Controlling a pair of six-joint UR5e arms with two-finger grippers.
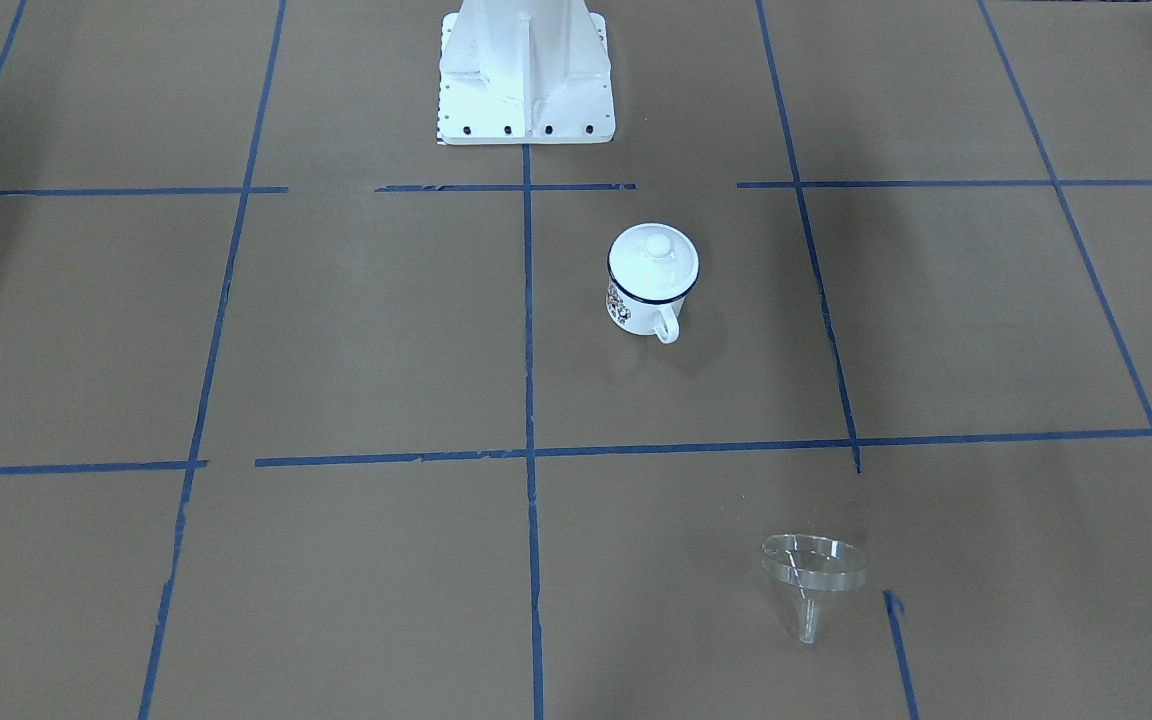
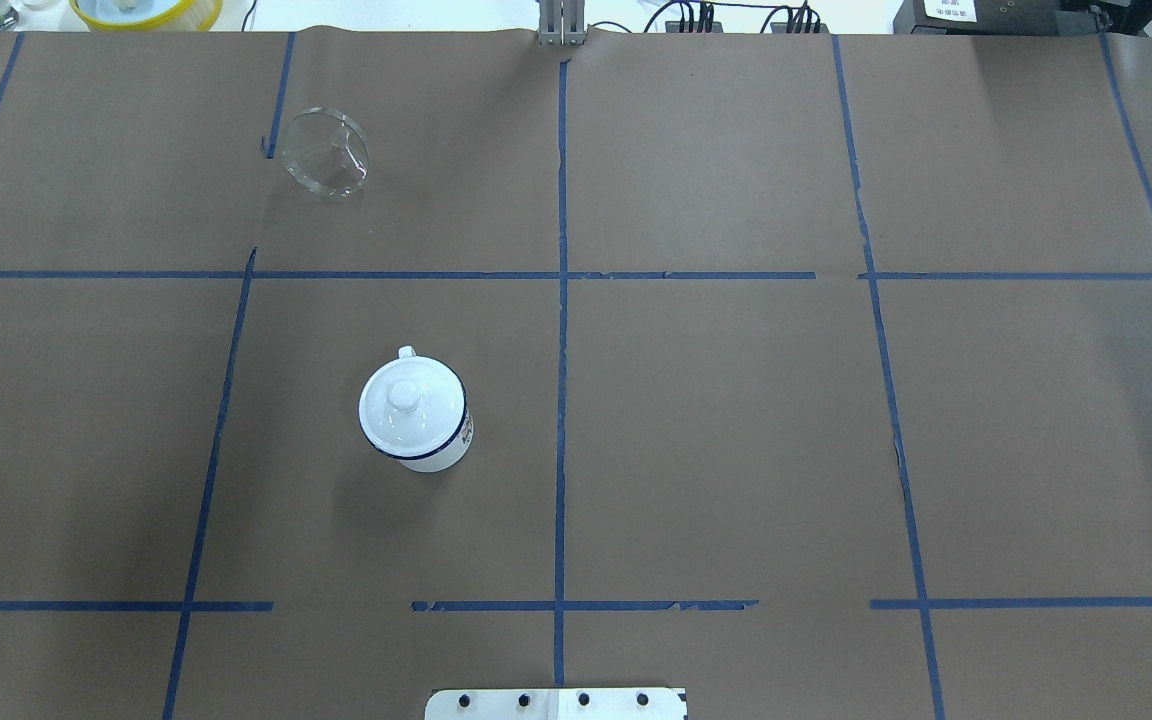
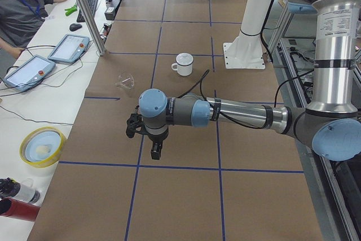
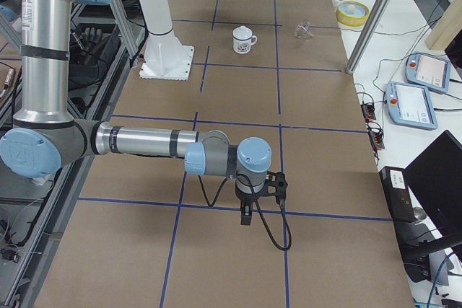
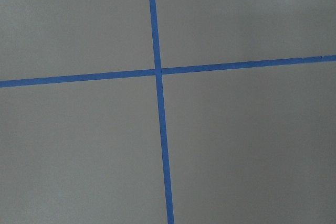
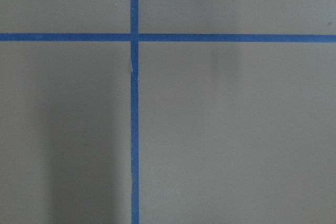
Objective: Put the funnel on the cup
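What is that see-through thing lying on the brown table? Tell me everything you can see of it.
It is a small funnel of clear material, glass or plastic by its look: a wide round cone narrowing to a short thin spout. It lies tipped on its side on the brown paper, mouth toward the robot, spout pointing away, beside a short strip of blue tape. Nothing touches it; the cup stands well apart.
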